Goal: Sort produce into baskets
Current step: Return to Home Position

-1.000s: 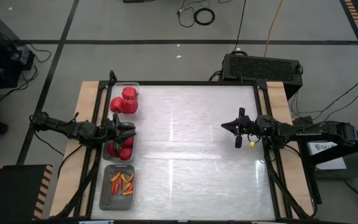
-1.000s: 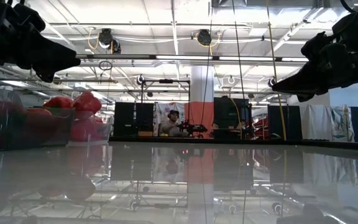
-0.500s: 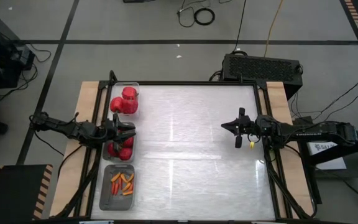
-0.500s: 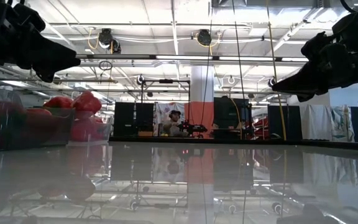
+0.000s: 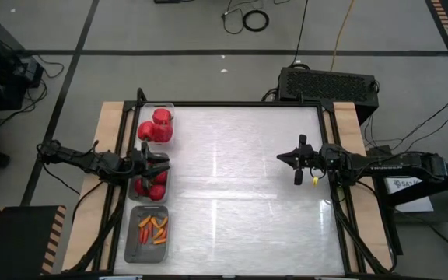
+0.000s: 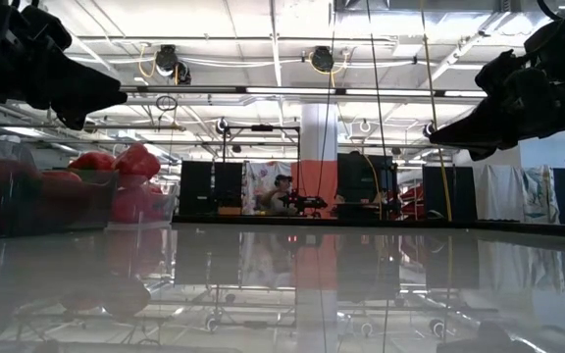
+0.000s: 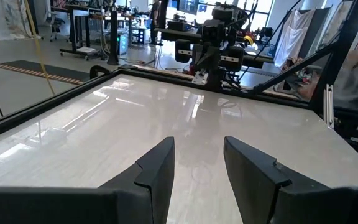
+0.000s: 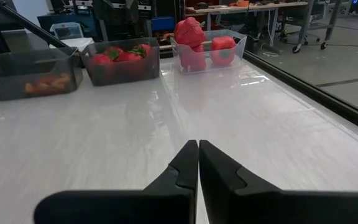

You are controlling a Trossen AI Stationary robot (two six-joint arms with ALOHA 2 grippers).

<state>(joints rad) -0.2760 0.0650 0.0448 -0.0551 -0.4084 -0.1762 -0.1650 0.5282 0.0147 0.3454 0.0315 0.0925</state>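
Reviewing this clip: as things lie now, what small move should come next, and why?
Probably draw the open left gripper back from above the middle clear plastic bin: the red produce all lies in the three bins, none on the white tabletop, and the shut right gripper hangs over the table's right side.

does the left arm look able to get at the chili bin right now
Likely yes: the left gripper is open close to the chili bin, whose top is open with nothing over it.
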